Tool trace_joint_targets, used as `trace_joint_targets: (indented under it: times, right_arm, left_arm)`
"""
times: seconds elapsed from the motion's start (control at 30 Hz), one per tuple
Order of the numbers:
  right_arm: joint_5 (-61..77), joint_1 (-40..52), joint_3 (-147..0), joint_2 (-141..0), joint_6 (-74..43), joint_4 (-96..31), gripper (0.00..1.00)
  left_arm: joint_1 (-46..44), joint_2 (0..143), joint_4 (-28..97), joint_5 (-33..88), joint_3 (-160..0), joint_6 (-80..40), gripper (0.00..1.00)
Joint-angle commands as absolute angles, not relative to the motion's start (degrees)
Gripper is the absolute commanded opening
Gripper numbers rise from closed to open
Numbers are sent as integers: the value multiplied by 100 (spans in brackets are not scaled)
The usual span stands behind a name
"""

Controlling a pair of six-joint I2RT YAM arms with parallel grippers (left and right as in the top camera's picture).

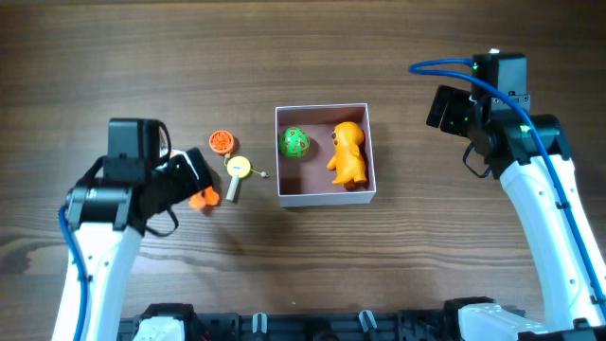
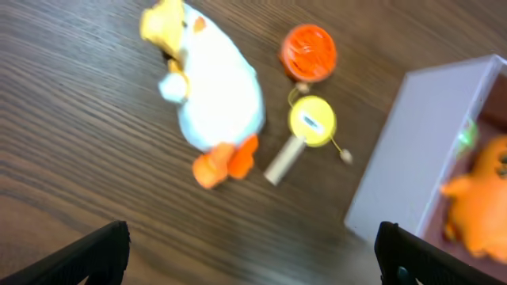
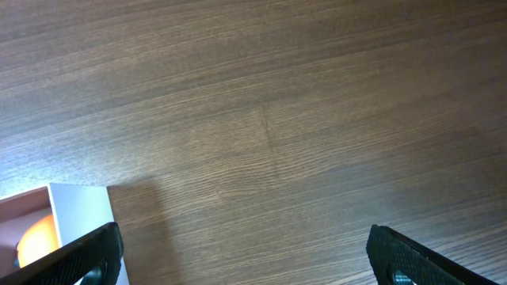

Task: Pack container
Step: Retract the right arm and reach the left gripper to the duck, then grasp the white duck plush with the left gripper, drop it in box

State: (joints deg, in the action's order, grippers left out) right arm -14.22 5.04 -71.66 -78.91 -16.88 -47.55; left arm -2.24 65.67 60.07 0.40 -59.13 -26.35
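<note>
The container [image 1: 327, 198], a white-walled box with a pink inside, sits mid-table and holds a green ball [image 1: 294, 142] and an orange figure [image 1: 347, 153]. Left of it lie an orange round toy [image 1: 222, 142], a yellow disc on a stick [image 1: 237, 169] and a white duck with orange feet [image 1: 204, 198], partly hidden under my left gripper [image 1: 189, 175]. In the left wrist view the duck [image 2: 214, 87], orange toy [image 2: 307, 51], yellow disc [image 2: 312, 121] and container wall [image 2: 404, 150] lie ahead of the open, empty left gripper [image 2: 253, 257]. My right gripper [image 1: 445, 109] is open and empty, right of the container.
The right wrist view shows bare wood between the open fingers [image 3: 245, 253], with the container's corner [image 3: 79, 210] and a bit of the orange figure [image 3: 36, 241] at lower left. Dark fixtures line the table's front edge [image 1: 312, 327].
</note>
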Motion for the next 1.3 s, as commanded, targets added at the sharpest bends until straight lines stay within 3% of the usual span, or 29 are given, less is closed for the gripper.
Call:
trace_joint_targets:
  times: [0.0,0.2,0.43,0.47,0.5,0.53,0.57,0.9,1.13,1.27]
  right_arm:
    - [-1500,495,-7172,-7929,-1804,-4737,100]
    - [-1500,495,-7172,-7931,-1804,-4735,100]
    - [-1500,495,-7172,-7929,-1802,-4735,100]
    - [-1500,495,-7172,-7929,-1804,-4735,100]
    - [-1500,495,-7172,-7931,-1804,-4735,100]
    - [-1500,495,-7172,-7931,-1804,-4735,100]
    - [-1500,495,-7172,-7929,-1806,-4735,100]
    - [-1500,495,-7172,-7931,-1804,-4735,100]
    - [-1500,497,-7172,-7931,-1804,-4735,100]
    - [-1500,495,-7172,-7931,-1804,-4735,100]
  left_arm:
    - [-211,7227,5725,-596,-5946,-3055,100]
    - [-211,8971,4950,-607,-5946,-3052,100]
    - [-211,9985,4880,-609,-5946,-3052,97]
    - [-211,10042,4880,-609,-5946,-3050,88]
    - [-211,10055,4877,-609,-5948,-3050,63]
    - [-211,10049,4875,-609,-5955,-3050,24]
    - [-207,10007,4899,-609,-5990,-3050,4]
    - [-489,8372,6578,-569,-7690,-3011,4]
    - [-2167,6788,6165,60,-7793,-3479,4]
    - [-3437,6901,5658,12,-7791,-3500,4]
